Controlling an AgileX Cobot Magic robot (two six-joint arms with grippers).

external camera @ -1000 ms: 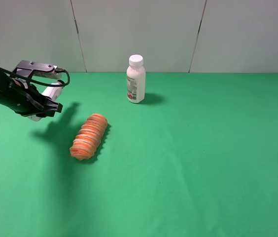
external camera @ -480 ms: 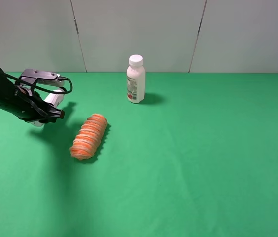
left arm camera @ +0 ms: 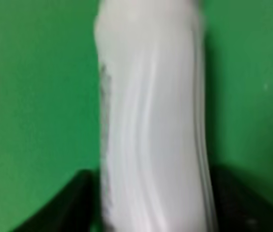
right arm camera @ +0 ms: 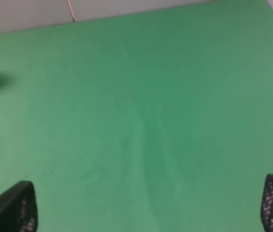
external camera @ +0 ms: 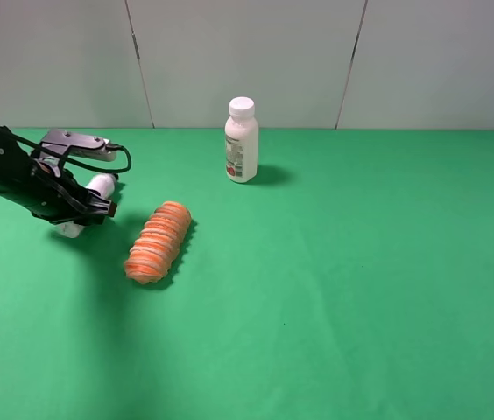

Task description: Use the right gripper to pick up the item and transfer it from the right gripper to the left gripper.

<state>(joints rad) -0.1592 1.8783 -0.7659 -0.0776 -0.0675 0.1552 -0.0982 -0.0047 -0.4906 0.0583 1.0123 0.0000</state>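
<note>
A white cylindrical item [external camera: 99, 185] sits crosswise in my left gripper [external camera: 79, 207], low over the left side of the green table [external camera: 361, 262]. In the left wrist view the item [left arm camera: 151, 121] is blurred and fills the middle, with a dark finger [left arm camera: 68, 208] on either side of it. My right gripper [right arm camera: 144, 212] is out of the exterior high view. Its wrist view shows the two fingertips [right arm camera: 10, 208] far apart with only bare green cloth between them.
An orange ridged roll [external camera: 158, 242] lies just right of the left gripper. A white labelled bottle [external camera: 241, 140] stands upright at the back, near the grey wall. The table's back edge meets the wall.
My left arm has come down towards the table with the white item still in its grip. The roll and the bottle have not moved.
</note>
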